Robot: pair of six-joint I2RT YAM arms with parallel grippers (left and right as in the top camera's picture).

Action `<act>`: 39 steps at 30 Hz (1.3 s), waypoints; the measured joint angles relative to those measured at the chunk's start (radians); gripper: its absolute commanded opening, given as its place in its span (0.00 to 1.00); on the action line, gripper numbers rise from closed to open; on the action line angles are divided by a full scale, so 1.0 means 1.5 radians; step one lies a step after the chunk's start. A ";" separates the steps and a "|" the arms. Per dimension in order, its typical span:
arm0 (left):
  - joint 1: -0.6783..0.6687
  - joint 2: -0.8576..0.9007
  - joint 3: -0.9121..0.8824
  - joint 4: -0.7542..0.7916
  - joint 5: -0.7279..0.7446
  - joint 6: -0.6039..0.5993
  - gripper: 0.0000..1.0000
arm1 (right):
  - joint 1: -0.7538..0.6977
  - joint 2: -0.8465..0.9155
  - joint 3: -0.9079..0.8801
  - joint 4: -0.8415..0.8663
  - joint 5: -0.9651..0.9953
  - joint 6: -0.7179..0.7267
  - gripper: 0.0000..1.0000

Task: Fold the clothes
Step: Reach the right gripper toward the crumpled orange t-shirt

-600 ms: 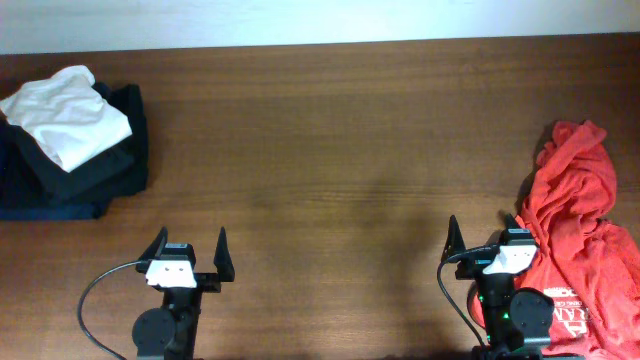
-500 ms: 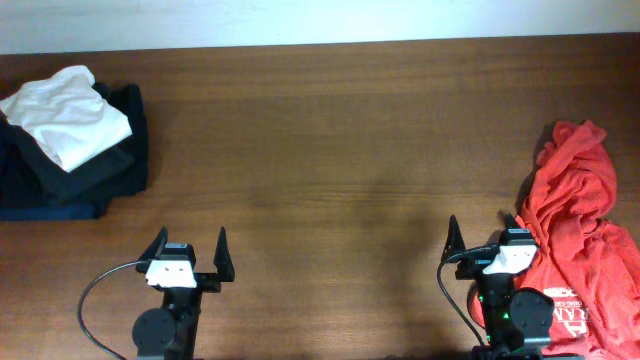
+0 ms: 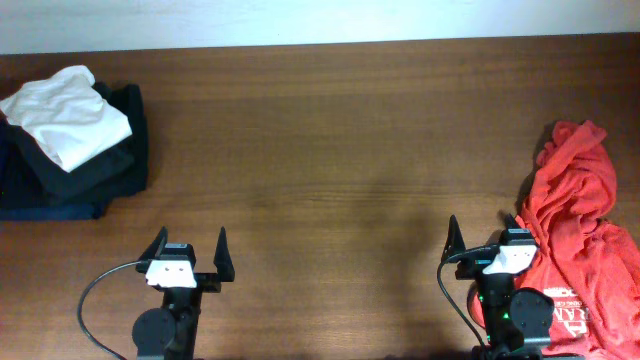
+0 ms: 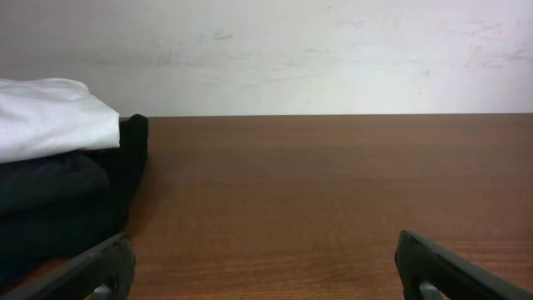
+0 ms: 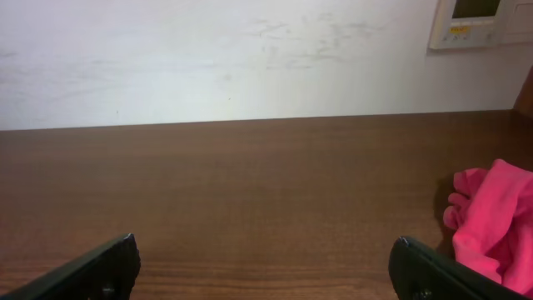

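The red-orange T-shirt [image 3: 580,240] lies crumpled at the right edge of the table, white lettering showing near its front end. A fold of it shows in the right wrist view [image 5: 495,212]. My right gripper [image 3: 485,232] is open and empty just left of the shirt; in the right wrist view [image 5: 266,262] its fingers are spread wide over bare wood. My left gripper [image 3: 188,243] is open and empty near the front left, and it also shows in the left wrist view [image 4: 266,267].
A stack of dark folded garments [image 3: 70,170] with a white folded garment [image 3: 68,115] on top sits at the far left, also seen in the left wrist view [image 4: 50,125]. A wall panel [image 5: 483,21] hangs on the back wall.
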 measured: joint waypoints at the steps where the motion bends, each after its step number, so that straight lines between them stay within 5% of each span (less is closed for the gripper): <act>1: 0.000 0.000 0.000 0.000 0.000 0.000 0.99 | 0.000 0.000 0.000 0.000 0.000 0.000 0.99; 13: 0.000 0.000 0.000 0.002 0.013 0.000 0.99 | 0.000 0.000 0.001 -0.004 -0.003 0.005 0.99; 17: 0.000 0.015 0.024 -0.047 0.041 -0.003 0.99 | 0.000 0.020 0.061 -0.128 -0.006 0.021 0.99; 22: 0.000 0.201 0.211 -0.149 0.054 -0.005 0.99 | 0.000 0.227 0.255 -0.287 -0.031 0.035 0.99; 26: 0.000 0.377 0.327 -0.226 0.066 -0.005 0.99 | 0.001 0.544 0.467 -0.420 -0.082 0.036 0.99; 29: 0.000 0.387 0.327 -0.230 0.073 -0.005 0.99 | -0.038 0.668 0.477 -0.544 0.043 0.205 0.99; 33: 0.000 0.387 0.328 -0.231 0.074 -0.005 0.99 | -0.124 0.855 0.478 -0.527 0.106 0.298 0.97; 35: 0.000 0.387 0.328 -0.232 0.076 -0.005 0.99 | -0.134 0.939 0.478 -0.509 0.122 0.306 0.86; 36: 0.000 0.387 0.328 -0.232 0.076 -0.005 0.99 | -0.135 0.969 0.478 -0.494 0.135 0.311 0.54; 37: 0.000 0.387 0.328 -0.232 0.077 -0.005 0.99 | -0.136 1.001 0.478 -0.478 0.142 0.313 0.04; 39: 0.000 0.387 0.328 -0.232 0.078 -0.005 0.99 | -0.137 1.022 0.481 -0.457 0.149 0.311 0.04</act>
